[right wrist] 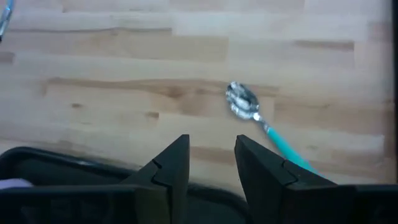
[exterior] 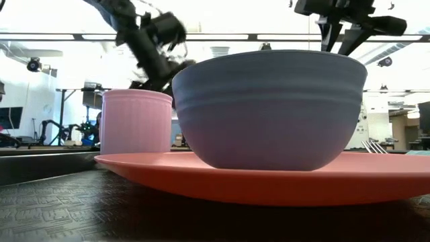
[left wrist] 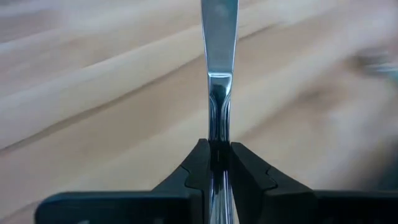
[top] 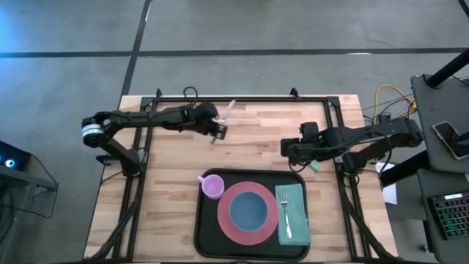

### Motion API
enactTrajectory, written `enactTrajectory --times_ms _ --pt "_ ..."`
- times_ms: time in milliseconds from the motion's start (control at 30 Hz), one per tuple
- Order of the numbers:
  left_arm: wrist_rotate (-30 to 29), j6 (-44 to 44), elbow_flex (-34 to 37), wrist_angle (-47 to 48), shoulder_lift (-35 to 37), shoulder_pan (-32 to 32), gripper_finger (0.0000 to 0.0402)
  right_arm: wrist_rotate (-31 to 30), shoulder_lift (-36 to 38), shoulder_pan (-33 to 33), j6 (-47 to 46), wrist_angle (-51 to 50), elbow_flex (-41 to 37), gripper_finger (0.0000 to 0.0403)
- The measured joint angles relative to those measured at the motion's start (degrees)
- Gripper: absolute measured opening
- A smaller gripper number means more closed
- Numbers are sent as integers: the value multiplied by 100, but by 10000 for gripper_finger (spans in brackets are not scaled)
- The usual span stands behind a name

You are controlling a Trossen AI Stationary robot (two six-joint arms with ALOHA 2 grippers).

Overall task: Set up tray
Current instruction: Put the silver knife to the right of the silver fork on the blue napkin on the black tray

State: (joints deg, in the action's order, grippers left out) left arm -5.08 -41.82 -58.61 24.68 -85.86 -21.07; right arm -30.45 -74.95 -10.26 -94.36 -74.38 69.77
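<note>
The black tray lies at the table's near edge. It holds a pink plate with a blue bowl, a pink cup and a teal napkin with a fork on it. My left gripper is at the far middle of the table, shut on a silver utensil. My right gripper is open and empty just beyond the tray's far right corner. A spoon with a teal handle lies on the wood ahead of its fingers. My left gripper pinches the silver utensil at its narrow part between its two fingers. The utensil lies along the fingers, and its wider flat part sticks out ahead of them. It looks clear of the wood below.
Bare wood lies between the two grippers and to the left of the tray. A dark frame rail runs along the table's far edge and down both sides. In the low view the bowl and the cup fill the foreground.
</note>
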Motion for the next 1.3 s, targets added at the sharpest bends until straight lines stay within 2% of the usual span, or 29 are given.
enactTrajectory --times_ms 133,267,500,633,833,1033,1300 --pt "426 79 -517 -594 -1 337 22 136 164 0 56 275 -116 112" --pt "548 220 -994 -866 -4 616 23 139 447 2 266 1192 -453 105" --pt "516 416 -1329 -1138 -6 932 23 -360 1047 0 1312 4476 -1371 95" --pt "476 444 -1261 -1614 -11 1090 23 -422 1005 12 1732 5714 -1674 110" --pt "188 446 -1137 -1603 -13 1262 23 -516 730 13 1691 5829 -1540 168" --pt "160 446 -980 -1770 -13 1282 23 -556 241 78 1725 5810 -1101 223" --pt "164 524 -936 -1816 -13 1374 23 -535 -495 289 1705 5811 -457 253"
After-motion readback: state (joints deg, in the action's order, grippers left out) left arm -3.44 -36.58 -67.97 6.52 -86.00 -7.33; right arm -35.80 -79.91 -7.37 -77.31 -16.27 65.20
